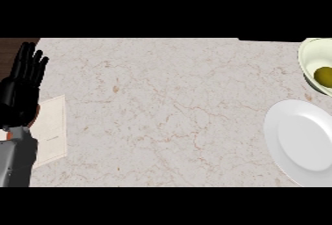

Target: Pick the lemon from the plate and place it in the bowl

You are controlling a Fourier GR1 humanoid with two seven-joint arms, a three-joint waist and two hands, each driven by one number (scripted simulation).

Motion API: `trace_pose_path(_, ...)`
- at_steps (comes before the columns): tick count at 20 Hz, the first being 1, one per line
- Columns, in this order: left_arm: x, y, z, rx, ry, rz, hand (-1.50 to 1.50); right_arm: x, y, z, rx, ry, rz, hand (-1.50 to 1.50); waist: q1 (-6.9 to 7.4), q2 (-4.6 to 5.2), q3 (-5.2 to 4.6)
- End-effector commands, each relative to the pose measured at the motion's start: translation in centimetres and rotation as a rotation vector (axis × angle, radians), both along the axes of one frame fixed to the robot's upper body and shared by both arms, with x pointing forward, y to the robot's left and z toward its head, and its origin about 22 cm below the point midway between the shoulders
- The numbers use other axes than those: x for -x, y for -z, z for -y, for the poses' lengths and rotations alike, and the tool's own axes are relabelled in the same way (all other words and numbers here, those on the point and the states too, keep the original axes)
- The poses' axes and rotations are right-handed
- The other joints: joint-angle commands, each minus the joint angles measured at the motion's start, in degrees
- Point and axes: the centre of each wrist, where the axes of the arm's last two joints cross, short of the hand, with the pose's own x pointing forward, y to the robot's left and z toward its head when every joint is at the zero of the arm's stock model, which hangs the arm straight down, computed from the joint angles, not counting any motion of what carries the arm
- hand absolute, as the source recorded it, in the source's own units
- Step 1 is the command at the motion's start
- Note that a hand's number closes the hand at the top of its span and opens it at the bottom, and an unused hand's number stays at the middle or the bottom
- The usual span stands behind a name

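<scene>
Left hand (19, 85) resting at the view's left edge, fingers (29, 61) straight and pointing up, above its grey forearm (16, 156).

A kitchen — the marble-patterned table (168, 110) says so. On it stand a white plate (304, 140) and a bowl (308, 55) — tableware.

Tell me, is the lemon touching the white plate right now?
Apart. In the head view the lemon lies inside the bowl at the upper right, while the plate sits below it, with counter showing between bowl and plate.
</scene>
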Motion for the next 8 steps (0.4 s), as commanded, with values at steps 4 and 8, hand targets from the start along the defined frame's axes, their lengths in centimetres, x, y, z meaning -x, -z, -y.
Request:
trace_pose_path(4,-0.1,-0.3,-0.4,0.012,-0.019,0.015,0.0,3.7,-0.1,2.4,-0.053,0.014,0.045,-1.5,-0.47,0.24,0.23)
trace_pose_path(8,0.1,0.3,-0.3,0.007,-0.022,-0.005,0.0,5.6,0.3,3.3,-0.062,-0.022,0.042,-1.5,-1.13,0.34,0.48)
